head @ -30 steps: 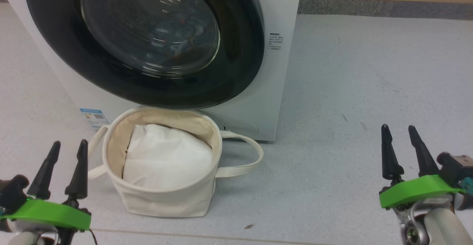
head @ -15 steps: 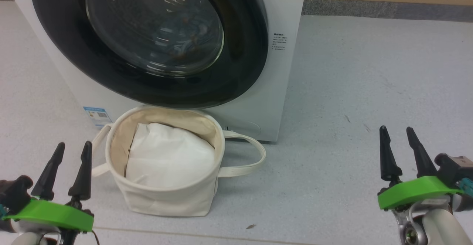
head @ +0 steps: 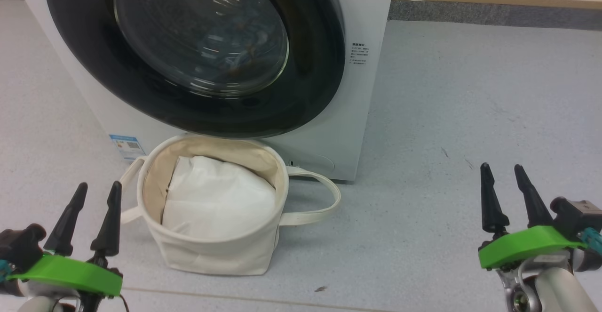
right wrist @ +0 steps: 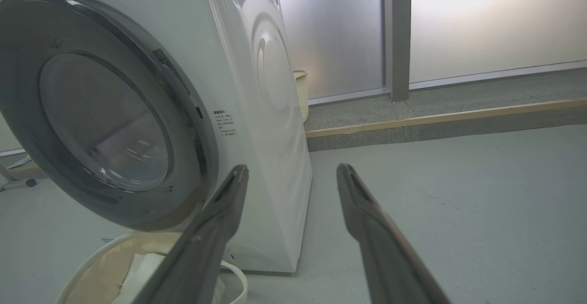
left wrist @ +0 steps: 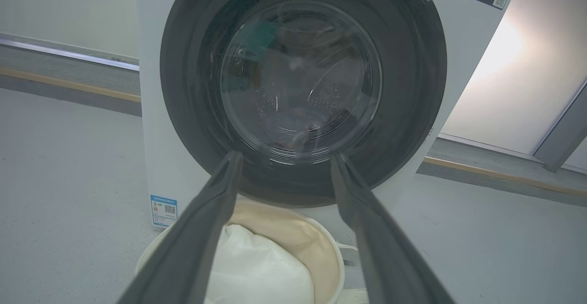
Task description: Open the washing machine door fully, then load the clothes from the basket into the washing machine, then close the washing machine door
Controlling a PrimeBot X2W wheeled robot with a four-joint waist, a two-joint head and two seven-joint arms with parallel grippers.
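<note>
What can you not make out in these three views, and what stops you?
- Head view: whatever lies under the white cloth in the basket; the cloth covers it.
- Head view: the clothes behind the washing machine door; glare on the glass leaves only dim patches.
- Head view: the blue label and small print on the washing machine; too small to read.
- Head view: the door's top; cut off by the upper edge.

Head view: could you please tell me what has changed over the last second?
The camera drifted a little, sliding the whole picture slightly right. Nothing was grasped or released. The door stays shut, the basket stays before the washing machine, and the left pincer and right pincer stay open and empty.
</note>
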